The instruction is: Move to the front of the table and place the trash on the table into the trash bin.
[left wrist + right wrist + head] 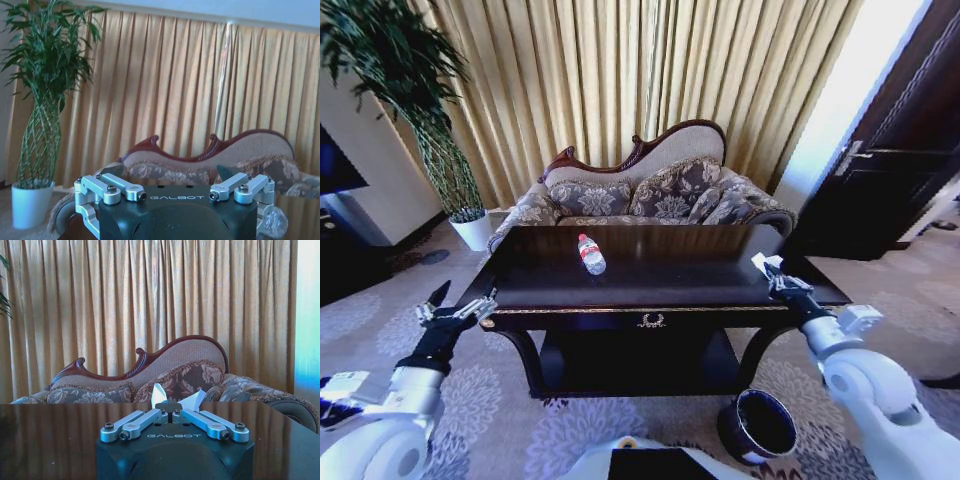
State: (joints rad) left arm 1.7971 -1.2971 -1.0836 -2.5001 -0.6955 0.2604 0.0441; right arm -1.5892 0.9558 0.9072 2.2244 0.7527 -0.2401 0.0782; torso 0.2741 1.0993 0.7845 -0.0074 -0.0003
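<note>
- Lying on its side, the bottle [591, 254] rests on the table [650, 285] left of the middle, closer to the rear edge than the front; its red-and-white label cannot be read.
- Right gripper [770, 272] sits over the table's front right corner, well apart from the bottle, clenched on a piece of white paper [761, 262].
- From the right wrist, the fingers meet at their tips and pinch the paper [159, 394], which sticks up in two white points above the dark glossy top.
- Left gripper [460, 305] hovers just off the table's front left corner, beside the edge and apart from the bottle, touching nothing.
- From the left wrist its linkages are spread wide apart, so it is released; the bottle [274, 222] shows blurred beside one linkage.
- "GALBOT" is printed on both gripper bodies.
- Bin [757, 424] stands on the carpet below the table's front right corner, under the right arm, its mouth facing up.
- A gold emblem [651, 321] marks the centre of the table's front edge.
- Behind the rear edge stands a sofa [650, 195], with a plant [415, 90] in a white pot beyond the rear left corner.
</note>
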